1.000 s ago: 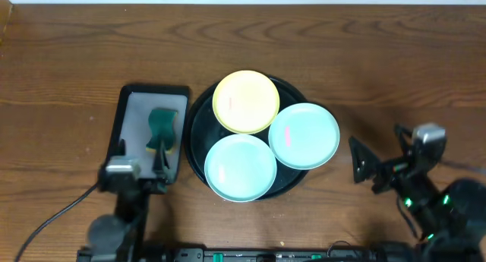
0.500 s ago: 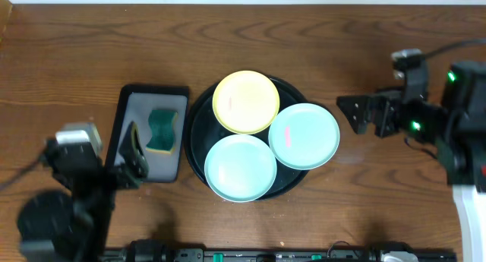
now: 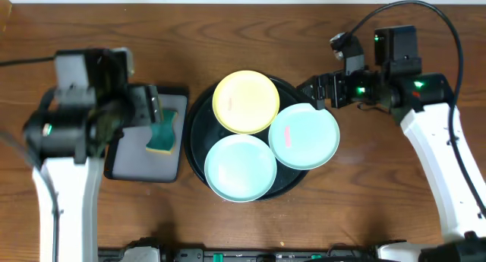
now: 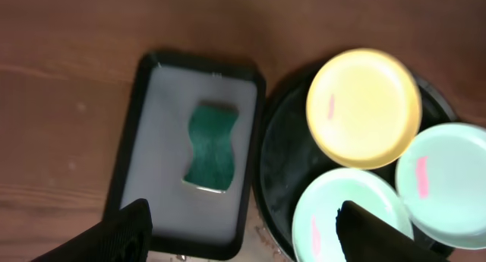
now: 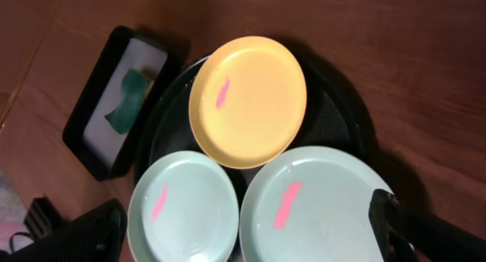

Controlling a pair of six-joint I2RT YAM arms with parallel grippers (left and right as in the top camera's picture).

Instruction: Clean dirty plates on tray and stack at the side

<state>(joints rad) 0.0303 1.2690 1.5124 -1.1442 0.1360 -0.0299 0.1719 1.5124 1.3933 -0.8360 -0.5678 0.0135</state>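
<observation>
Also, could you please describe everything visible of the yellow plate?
The yellow plate is small, round and shallow, looks like smooth plastic, with a short pink smear left of centre. It lies face up at the far side of the round black tray, its near edge meeting the nearer mint plate and the right-hand mint plate.

Robotics lab: arms (image 3: 448,163) at wooden table (image 3: 228,34).

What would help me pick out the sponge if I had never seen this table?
Start at the big round black tray in the middle of the wooden table. To its left lies a smaller rectangular black tray; the sponge lies inside it, the only green, wavy-edged thing there.
</observation>
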